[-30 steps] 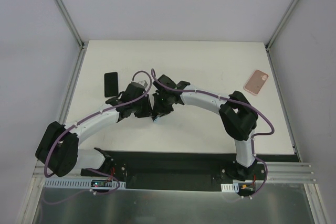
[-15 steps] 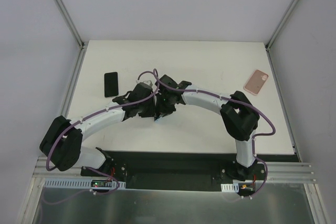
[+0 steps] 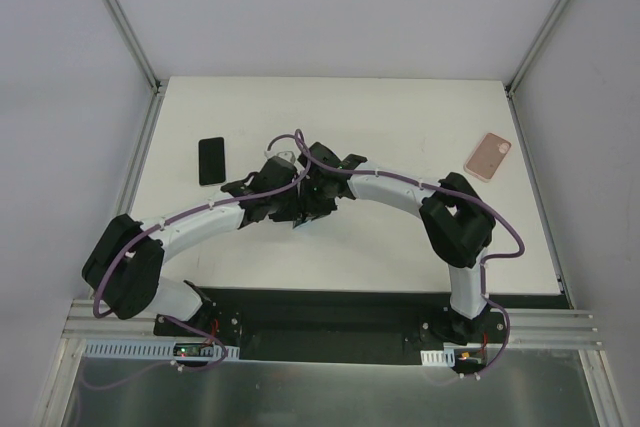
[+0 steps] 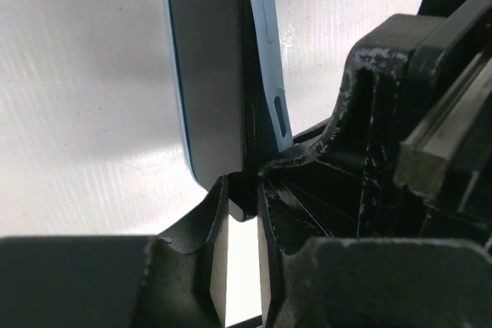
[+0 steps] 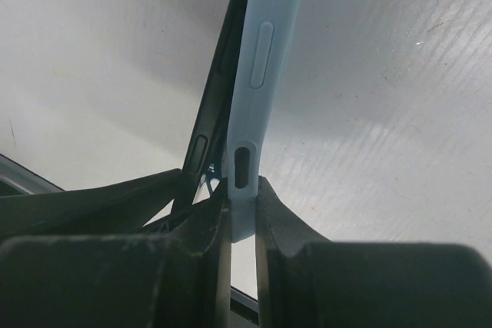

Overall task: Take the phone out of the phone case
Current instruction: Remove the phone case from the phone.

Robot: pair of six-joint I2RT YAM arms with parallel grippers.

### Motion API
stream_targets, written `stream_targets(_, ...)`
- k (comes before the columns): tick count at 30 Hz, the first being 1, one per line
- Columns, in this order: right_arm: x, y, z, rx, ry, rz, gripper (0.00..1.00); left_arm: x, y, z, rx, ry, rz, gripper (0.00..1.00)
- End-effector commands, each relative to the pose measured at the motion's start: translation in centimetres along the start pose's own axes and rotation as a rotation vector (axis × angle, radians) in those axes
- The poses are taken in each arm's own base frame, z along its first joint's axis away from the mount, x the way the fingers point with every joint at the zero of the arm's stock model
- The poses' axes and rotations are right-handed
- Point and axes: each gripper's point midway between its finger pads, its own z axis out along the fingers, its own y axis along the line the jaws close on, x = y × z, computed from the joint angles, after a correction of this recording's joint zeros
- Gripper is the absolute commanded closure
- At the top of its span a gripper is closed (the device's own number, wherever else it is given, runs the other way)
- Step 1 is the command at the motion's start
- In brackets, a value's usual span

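Edgewise, phone (image 4: 207,74) and case (image 4: 265,28) run lengthwise away from the left gripper (image 4: 241,193).

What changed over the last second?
The left gripper shifted slightly right and closed a touch, pinching the phone by its edge. Unchanged: right gripper clamped on the light-blue case; black handset and pink case lying on the table.
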Motion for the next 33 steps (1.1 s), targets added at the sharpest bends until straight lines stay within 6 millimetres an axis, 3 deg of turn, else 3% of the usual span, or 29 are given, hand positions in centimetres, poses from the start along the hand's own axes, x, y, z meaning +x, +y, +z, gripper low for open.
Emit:
stream_targets(1, 4.2, 0.9, 2.5, -0.032, 0.124, -0.01, 0.99, 0.9, 7.8, 1.5, -0.358, -0.025, 0.053, 0.94)
stream_targets(9, 3.9, 1.2, 2.1, -0.039, 0.114, -0.008, 0.99, 0.5, 10.0, -0.1, -0.505, -0.057, 0.117, 0.95)
stream_targets(23, 4.1, 0.9, 1.8, -0.032, 0.111, -0.004, 0.99, 0.4, 9.7, 1.9, -0.523, -0.032, 0.129, 0.92)
stream_targets(33, 4.3, 0.8, 1.9, -0.032, 0.113, -0.003, 0.99, 1.0, 10.1, 2.9, -0.528, -0.015, 0.147, 0.8)
